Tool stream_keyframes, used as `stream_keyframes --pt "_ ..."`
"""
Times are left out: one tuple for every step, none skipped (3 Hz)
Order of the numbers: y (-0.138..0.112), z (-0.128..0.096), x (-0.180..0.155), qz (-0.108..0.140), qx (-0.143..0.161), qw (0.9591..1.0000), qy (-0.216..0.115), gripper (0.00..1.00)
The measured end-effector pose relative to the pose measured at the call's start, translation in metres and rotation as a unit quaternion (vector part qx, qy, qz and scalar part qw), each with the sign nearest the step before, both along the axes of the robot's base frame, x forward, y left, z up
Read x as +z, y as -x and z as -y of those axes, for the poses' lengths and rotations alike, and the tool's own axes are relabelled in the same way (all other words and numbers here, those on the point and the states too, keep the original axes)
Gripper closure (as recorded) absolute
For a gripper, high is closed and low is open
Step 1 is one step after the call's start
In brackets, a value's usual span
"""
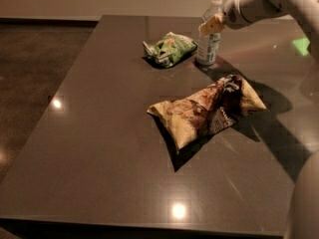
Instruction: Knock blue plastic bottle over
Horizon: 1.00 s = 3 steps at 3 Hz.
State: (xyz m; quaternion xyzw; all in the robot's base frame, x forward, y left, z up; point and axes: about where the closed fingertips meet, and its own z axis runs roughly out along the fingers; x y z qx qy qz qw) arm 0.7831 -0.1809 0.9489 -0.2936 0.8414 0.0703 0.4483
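Observation:
The blue plastic bottle [209,39] stands upright at the far side of the dark table [99,133], with a white cap and a blue-white label. My gripper [211,25] comes in from the upper right on a white arm and sits against the bottle's upper part, in front of its neck and shoulder. Its tan fingertips overlap the bottle just below the cap.
A green snack bag [169,49] lies just left of the bottle. A large tan-and-brown crumpled bag [207,111] lies in the middle right of the table. My arm's white body [304,203] fills the lower right corner. Dark floor lies to the left.

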Motion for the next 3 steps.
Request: stream_keyframes --pt "0.007 -0.007 0.005 -0.008 0.016 0.9998 -0.002 0.69" --pt "0.01 -0.012 0.03 -0.014 0.024 0.9986 0.045 0.92" --pt "0.022 -0.01 0.038 -0.052 0.033 0.9888 0.136 1.0"
